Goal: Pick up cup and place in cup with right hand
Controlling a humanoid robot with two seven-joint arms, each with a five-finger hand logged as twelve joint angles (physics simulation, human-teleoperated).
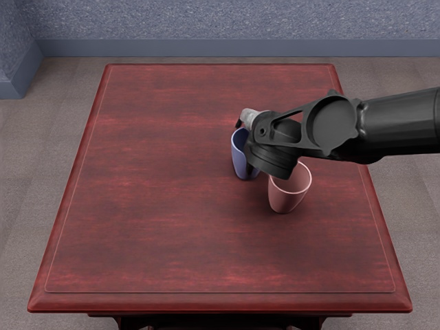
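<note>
Blue cup (238,152), right of centre: smooth, tapered, upright, partly covered. Pink cup (285,197), below and right of it: pale-rimmed, open-mouthed, upright. Table (158,206): reddish, streaked wood; grey floor (34,172), speckled blue-grey wall (206,20) at top. My right hand (273,152) obscures both cups in part; I cannot tell whether it grips the blue one.
</note>
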